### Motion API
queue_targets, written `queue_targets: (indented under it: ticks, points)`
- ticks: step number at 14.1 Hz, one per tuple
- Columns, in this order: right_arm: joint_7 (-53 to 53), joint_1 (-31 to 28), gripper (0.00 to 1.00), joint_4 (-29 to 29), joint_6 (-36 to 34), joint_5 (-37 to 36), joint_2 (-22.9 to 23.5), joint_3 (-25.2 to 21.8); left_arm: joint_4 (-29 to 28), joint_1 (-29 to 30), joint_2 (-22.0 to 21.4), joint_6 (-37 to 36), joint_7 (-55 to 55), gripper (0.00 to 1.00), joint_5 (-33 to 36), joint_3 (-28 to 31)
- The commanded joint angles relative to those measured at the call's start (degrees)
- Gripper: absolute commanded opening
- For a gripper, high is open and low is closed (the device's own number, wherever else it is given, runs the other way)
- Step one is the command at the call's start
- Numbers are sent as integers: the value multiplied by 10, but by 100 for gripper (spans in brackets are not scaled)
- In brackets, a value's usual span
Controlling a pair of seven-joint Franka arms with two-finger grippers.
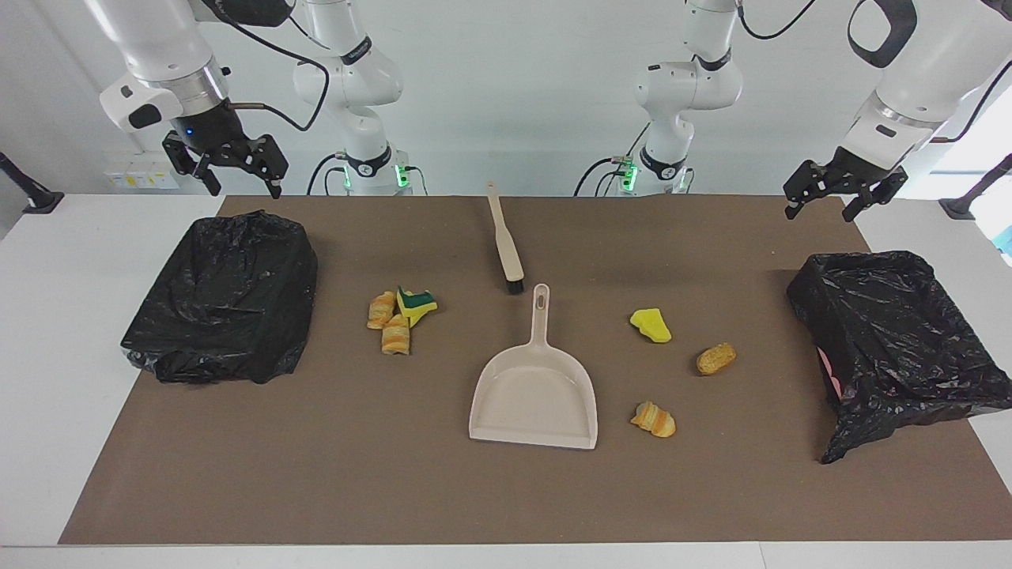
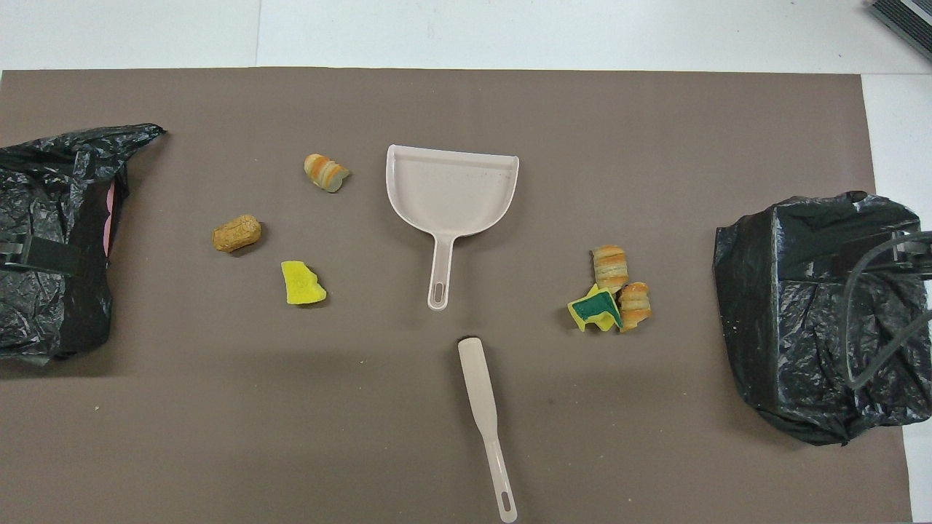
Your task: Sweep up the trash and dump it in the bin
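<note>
Six trash scraps lie on the brown mat. Two striped bread lumps [image 1: 382, 310] [image 2: 610, 266] and a yellow-green sponge [image 1: 417, 304] [image 2: 595, 309] cluster toward the right arm's end. A yellow sponge [image 1: 651, 325] [image 2: 302, 282], a tan lump [image 1: 715, 358] [image 2: 237, 233] and a striped lump [image 1: 653, 419] [image 2: 325, 172] lie apart toward the left arm's end. A beige dustpan [image 1: 534, 395] [image 2: 451, 189] lies mid-table, with the brush [image 1: 506, 245] [image 2: 484, 407] nearer the robots. My right gripper [image 1: 237, 170] and left gripper [image 1: 846, 197] hang open and empty, raised, each near a bin.
A black bag-lined bin [image 1: 225, 296] [image 2: 815, 313] stands at the right arm's end of the mat. Another [image 1: 893, 340] [image 2: 51, 240] stands at the left arm's end. White table [image 1: 47, 356] surrounds the mat.
</note>
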Motion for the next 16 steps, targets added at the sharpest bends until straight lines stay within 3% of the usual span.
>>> queue_targets:
  ticks: [1, 16]
  points:
    - [-2, -3, 100, -6, -13, 5, -9, 1, 1, -5, -7, -7, 9, 100, 10, 1]
    - [-2, -4, 100, -10, -13, 5, -11, 1, -2, -5, -7, -14, 15, 100, 1, -1]
